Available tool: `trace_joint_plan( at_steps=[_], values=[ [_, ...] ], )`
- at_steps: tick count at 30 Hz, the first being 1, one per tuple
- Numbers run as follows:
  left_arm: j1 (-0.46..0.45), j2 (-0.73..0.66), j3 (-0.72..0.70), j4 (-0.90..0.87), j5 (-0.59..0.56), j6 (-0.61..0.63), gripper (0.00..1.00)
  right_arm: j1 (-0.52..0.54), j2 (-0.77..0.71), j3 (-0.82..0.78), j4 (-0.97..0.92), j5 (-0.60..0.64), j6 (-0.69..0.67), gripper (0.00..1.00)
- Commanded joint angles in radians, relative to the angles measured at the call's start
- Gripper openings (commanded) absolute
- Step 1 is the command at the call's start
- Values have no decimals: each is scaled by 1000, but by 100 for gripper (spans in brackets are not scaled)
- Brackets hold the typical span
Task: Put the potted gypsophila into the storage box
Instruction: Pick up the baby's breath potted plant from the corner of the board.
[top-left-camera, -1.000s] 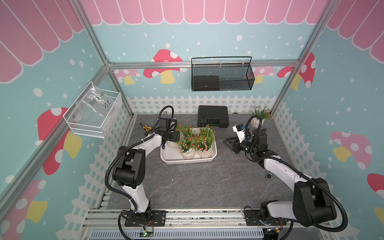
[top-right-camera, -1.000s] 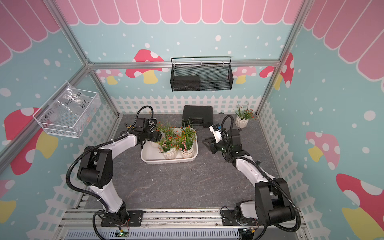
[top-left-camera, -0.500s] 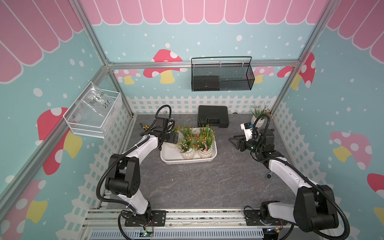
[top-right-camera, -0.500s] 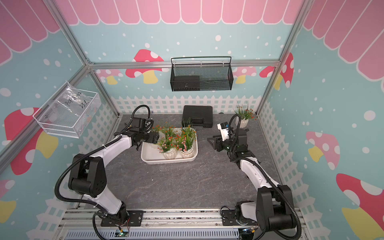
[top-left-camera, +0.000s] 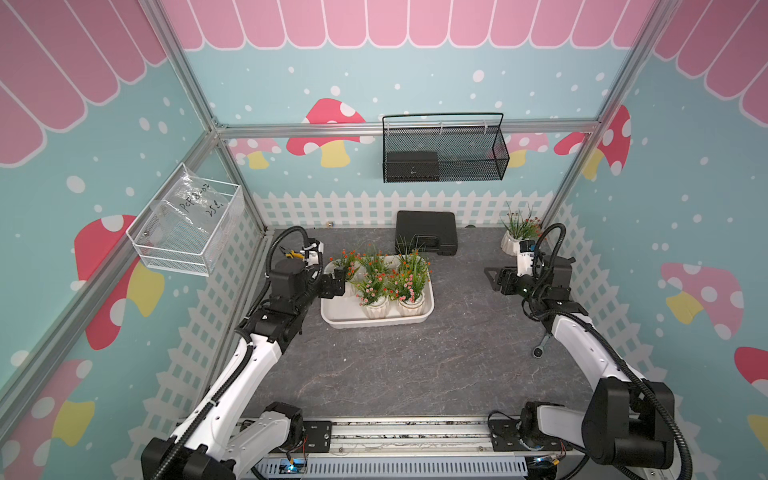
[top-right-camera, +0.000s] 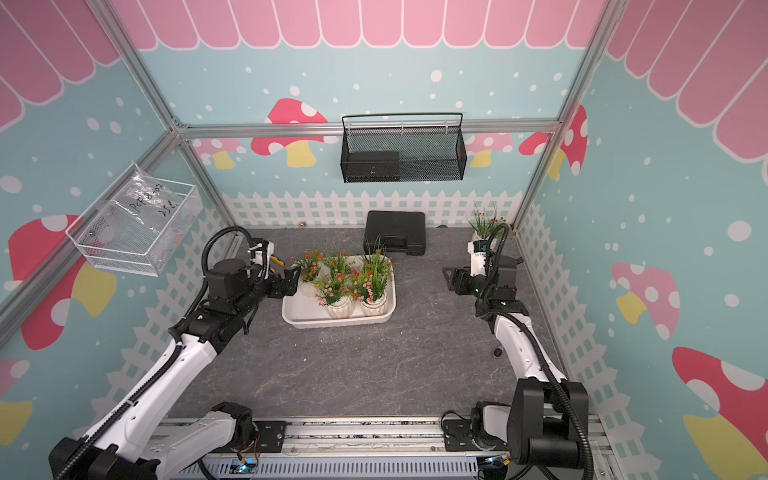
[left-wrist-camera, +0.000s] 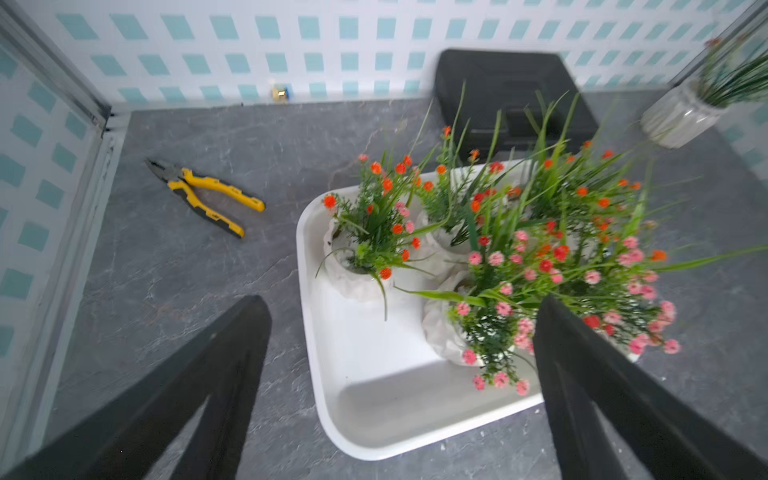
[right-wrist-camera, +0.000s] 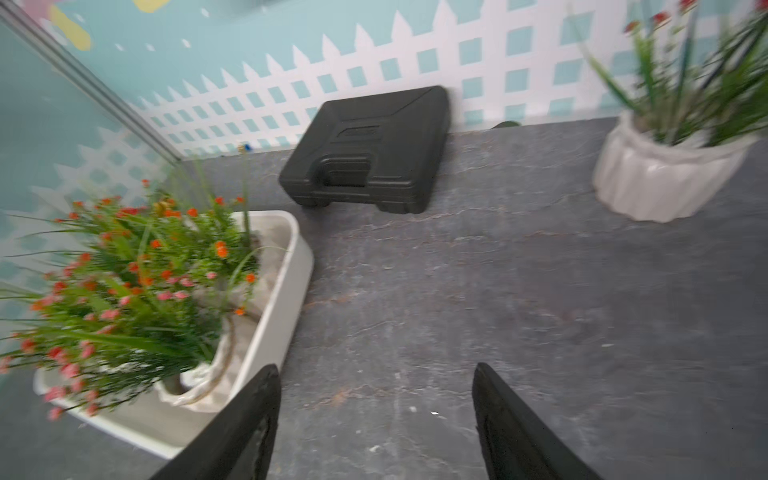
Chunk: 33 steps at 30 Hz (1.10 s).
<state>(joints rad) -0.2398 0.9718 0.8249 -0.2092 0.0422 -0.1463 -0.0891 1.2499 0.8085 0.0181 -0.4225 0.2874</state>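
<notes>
The storage box (top-left-camera: 341, 311) (top-right-camera: 305, 312) is a shallow white tub on the grey table, left of centre. Several potted gypsophila (top-left-camera: 376, 291) (top-right-camera: 338, 291) stand in it, white ribbed pots with orange and pink flowers (left-wrist-camera: 370, 249) (right-wrist-camera: 199, 374). One more potted gypsophila (top-left-camera: 515, 239) (top-right-camera: 482, 228) (right-wrist-camera: 660, 178) (left-wrist-camera: 681, 114) stands on the table in the back right corner. My left gripper (top-left-camera: 338, 280) (top-right-camera: 293, 276) (left-wrist-camera: 401, 299) is open and empty at the box's left end. My right gripper (top-left-camera: 492, 278) (top-right-camera: 448, 278) (right-wrist-camera: 375, 366) is open and empty over bare table, between the box and the corner pot.
A black hard case (top-left-camera: 426, 237) (right-wrist-camera: 370, 153) lies behind the box by the back fence. Yellow pliers (left-wrist-camera: 199, 193) lie at the back left. A small black tool (top-left-camera: 540, 347) lies by the right arm. A black mesh basket (top-left-camera: 442, 153) and a clear wire basket (top-left-camera: 187, 226) hang on the walls.
My right gripper has drawn away from the box toward the back right, and its jaws have spread wider. My left gripper stays open at the box's left end while its arm has shifted.
</notes>
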Motion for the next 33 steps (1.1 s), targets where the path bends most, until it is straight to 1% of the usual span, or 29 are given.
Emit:
trace_joint_plan(
  at_steps=[1,4,7,8,9,10,12,13,14,15,18,21,23,26,31,32,33],
  values=[
    [-39,-73,-106,139,53,-139,97,-25,14,44,-105,222,-29,82],
    [-100,-142,-196,247,43,-191,98,-56,52,71,-105,318,-44,86],
    [-158,-189,-251,300,32,-216,99,-82,115,120,-98,362,-63,87],
    [-165,-196,-271,313,36,-217,99,-88,134,131,-80,370,-68,87],
    [-199,-200,-285,326,35,-221,99,-97,151,136,-62,366,-73,87],
    [-213,-198,-301,345,43,-220,99,-108,172,144,-39,358,-77,87],
    [-230,-182,-318,364,66,-205,99,-123,217,167,-3,332,-91,87],
    [-233,-174,-319,362,71,-194,99,-128,238,173,24,325,-97,93],
    [-234,-166,-316,353,75,-182,99,-133,257,182,41,322,-103,97],
    [-234,-157,-311,344,78,-166,99,-135,278,195,60,318,-107,98],
    [-234,-138,-310,339,91,-135,99,-136,357,263,73,325,-122,98],
    [-234,-116,-314,352,135,-111,99,-139,444,341,78,323,-126,98],
    [-236,-106,-319,359,161,-98,99,-138,511,402,82,324,-116,99],
    [-236,-108,-335,379,164,-83,99,-138,601,473,86,342,-95,99],
    [-236,-124,-358,400,168,-43,99,-137,641,445,242,375,-74,99],
    [-236,-122,-364,414,175,-41,99,-137,641,444,256,377,-74,99],
    [-236,-116,-370,431,189,-41,99,-137,673,447,265,373,-72,99]
  ],
)
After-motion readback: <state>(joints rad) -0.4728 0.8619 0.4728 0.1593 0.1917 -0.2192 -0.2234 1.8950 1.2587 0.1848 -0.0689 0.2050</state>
